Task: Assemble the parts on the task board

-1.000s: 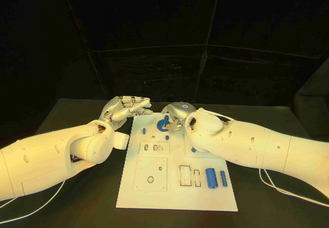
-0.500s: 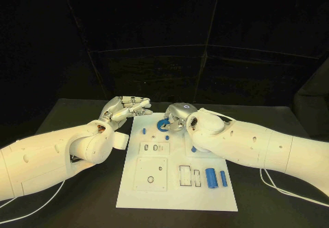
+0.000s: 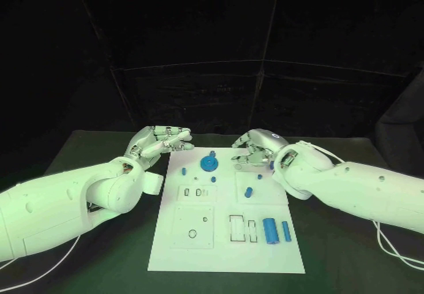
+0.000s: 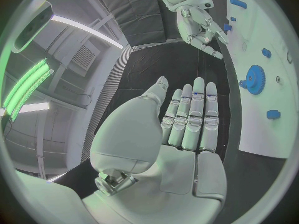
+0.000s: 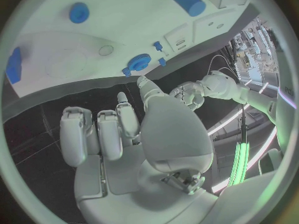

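The white task board (image 3: 225, 245) lies in the middle of the table. A blue gear (image 3: 210, 163) sits flat at its far end, with small blue pegs (image 3: 184, 172) beside it. Two blue cylinders (image 3: 271, 229) lie near the front right. My right hand (image 3: 256, 149) hovers just right of the gear, fingers loosely bent and apart, holding nothing. My left hand (image 3: 162, 142) is raised off the board's far left corner, also with nothing in it. The left wrist view shows the left hand (image 4: 187, 119) with straight fingers beside the gear (image 4: 254, 79). From the right wrist I see the right hand (image 5: 118, 134) beside the gear (image 5: 139, 63).
Rectangular recesses and a square plate with a hole (image 3: 194, 223) fill the board's near half. A short blue piece (image 3: 248, 192) lies on the right-hand plate. Black table (image 3: 353, 257) surrounds the board on both sides.
My right hand has drawn back to the right from the blue gear, leaving the gear on the board. The left hand has barely moved.
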`<act>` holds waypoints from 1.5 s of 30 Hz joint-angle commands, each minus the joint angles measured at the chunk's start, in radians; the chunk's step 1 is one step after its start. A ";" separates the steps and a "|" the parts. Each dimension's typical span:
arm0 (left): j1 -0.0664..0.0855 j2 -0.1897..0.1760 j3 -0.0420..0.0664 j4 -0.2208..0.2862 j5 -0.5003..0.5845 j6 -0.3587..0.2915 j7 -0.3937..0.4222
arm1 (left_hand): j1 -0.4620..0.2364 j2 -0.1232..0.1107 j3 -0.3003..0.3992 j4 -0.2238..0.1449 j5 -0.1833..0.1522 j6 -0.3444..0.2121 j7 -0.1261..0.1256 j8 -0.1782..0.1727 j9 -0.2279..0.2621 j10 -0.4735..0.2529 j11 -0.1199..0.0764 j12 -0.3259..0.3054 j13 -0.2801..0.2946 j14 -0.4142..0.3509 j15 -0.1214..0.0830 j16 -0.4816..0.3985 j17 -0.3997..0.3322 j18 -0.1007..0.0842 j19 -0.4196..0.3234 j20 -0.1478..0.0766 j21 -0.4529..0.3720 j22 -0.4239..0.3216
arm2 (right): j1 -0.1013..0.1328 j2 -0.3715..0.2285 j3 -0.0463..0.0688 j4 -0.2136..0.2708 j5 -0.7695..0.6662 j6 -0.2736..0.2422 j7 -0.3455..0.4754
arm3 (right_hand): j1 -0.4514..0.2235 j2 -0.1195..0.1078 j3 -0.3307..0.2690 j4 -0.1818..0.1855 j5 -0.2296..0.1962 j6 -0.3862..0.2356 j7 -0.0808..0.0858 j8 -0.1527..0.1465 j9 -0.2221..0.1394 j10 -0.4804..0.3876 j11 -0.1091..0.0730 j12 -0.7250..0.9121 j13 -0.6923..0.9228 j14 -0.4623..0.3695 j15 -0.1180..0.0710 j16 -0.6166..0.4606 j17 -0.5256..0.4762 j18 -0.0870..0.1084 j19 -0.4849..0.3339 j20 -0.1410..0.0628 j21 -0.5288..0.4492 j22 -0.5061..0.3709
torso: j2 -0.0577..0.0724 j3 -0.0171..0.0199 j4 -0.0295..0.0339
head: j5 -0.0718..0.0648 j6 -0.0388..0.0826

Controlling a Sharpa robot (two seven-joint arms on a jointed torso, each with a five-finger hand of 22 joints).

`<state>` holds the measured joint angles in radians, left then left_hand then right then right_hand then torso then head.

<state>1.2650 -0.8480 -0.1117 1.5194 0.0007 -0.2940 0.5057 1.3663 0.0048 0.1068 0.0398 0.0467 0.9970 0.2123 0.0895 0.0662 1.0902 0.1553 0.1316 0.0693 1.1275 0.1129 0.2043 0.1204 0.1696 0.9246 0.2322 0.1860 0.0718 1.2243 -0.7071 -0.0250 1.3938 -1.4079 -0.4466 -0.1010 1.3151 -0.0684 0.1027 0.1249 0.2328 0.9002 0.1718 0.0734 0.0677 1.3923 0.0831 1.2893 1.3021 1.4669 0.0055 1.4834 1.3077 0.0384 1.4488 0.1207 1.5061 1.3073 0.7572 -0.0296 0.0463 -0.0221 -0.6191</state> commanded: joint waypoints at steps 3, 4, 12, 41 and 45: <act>0.002 0.000 0.001 -0.002 -0.001 0.015 0.010 | -0.004 0.010 0.002 -0.008 0.002 0.013 -0.002 0.000 0.001 0.013 -0.002 -0.008 0.000 0.010 -0.001 -0.003 0.002 0.016 0.010 0.000 -0.006 -0.001 | 0.003 -0.091 0.000 0.028 0.292 -0.003 0.254 | 0.033 -0.004 -0.006 -0.025 0.015 0.011 -0.002 -0.001 0.000 -0.009 -0.003 -0.007 -0.006 0.058 0.001 -0.005 0.046 0.004 -0.009 -0.002 -0.006 0.083 | -0.002 0.0054 -0.0072 | -0.003 0.007; 0.002 0.001 0.001 -0.002 -0.001 0.016 0.009 | -0.005 0.011 0.003 -0.009 0.002 0.014 -0.002 0.000 0.001 0.014 -0.003 -0.008 0.000 0.013 -0.002 -0.002 0.003 0.017 0.013 -0.001 -0.006 -0.001 | 0.003 -0.112 0.000 0.029 0.308 0.012 0.265 | 0.037 -0.005 -0.007 -0.028 0.016 0.013 -0.003 -0.001 0.000 -0.009 -0.003 -0.007 -0.005 0.058 0.001 -0.004 0.047 0.004 -0.009 -0.003 -0.006 0.083 | -0.003 0.0062 -0.0081 | -0.008 0.005; 0.000 0.009 0.000 -0.010 -0.001 0.020 0.010 | -0.011 0.011 0.006 -0.013 0.002 0.019 -0.003 -0.002 0.000 0.021 -0.006 -0.014 -0.001 0.037 -0.009 0.004 0.010 0.017 0.029 -0.007 -0.002 0.001 | 0.002 -0.209 0.000 -0.021 0.341 0.074 0.301 | 0.073 -0.004 -0.011 -0.056 0.010 0.020 -0.005 -0.001 0.000 -0.005 -0.006 -0.004 -0.002 0.061 -0.002 0.000 0.059 0.003 -0.004 -0.005 -0.004 0.090 | -0.001 0.0112 -0.0073 | -0.043 -0.001; -0.010 0.023 0.000 -0.033 -0.001 0.024 0.012 | -0.015 0.010 0.006 -0.013 0.002 0.020 -0.003 -0.003 0.000 0.023 -0.005 -0.016 -0.002 0.035 -0.008 0.000 0.010 0.016 0.029 -0.007 -0.005 0.000 | -0.049 -0.170 -0.001 -0.154 0.308 0.151 0.319 | 0.089 -0.010 -0.021 -0.075 0.008 0.009 -0.002 -0.008 -0.003 -0.004 -0.004 -0.003 -0.001 0.062 -0.001 0.001 0.063 0.003 -0.003 -0.006 -0.004 0.091 | -0.001 0.0086 -0.0038 | -0.053 -0.010; -0.011 0.023 0.000 -0.034 -0.001 0.023 0.011 | -0.016 0.010 0.006 -0.013 0.002 0.020 -0.003 -0.003 0.000 0.023 -0.005 -0.016 -0.002 0.035 -0.008 0.000 0.010 0.016 0.029 -0.007 -0.005 0.000 | -0.053 -0.165 -0.001 -0.162 0.307 0.157 0.316 | 0.087 -0.009 -0.024 -0.074 0.004 0.008 -0.002 -0.008 -0.002 -0.004 -0.004 -0.003 -0.001 0.062 -0.001 0.001 0.063 0.003 -0.004 -0.005 -0.005 0.090 | -0.001 0.0072 -0.0024 | -0.054 -0.011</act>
<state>1.2536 -0.8258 -0.1126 1.4849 0.0007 -0.2814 0.5068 1.3581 0.0130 0.1151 0.0316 0.0467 1.0079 0.2088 0.0896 0.0662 1.1063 0.1466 0.1200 0.0687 1.1564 0.1021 0.2044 0.1289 0.1695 0.9478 0.2235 0.1860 0.0721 1.1706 -0.8740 -0.0264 1.2342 -1.0923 -0.3089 0.2069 1.3939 -0.0772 0.0807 0.0533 0.2419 0.9106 0.1683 0.0693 0.0668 1.3897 0.0804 1.2856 1.3015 1.4669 0.0054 1.4836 1.3074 0.0383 1.4473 0.1194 1.5061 1.3077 0.7566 -0.0212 0.0430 -0.0758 -0.6286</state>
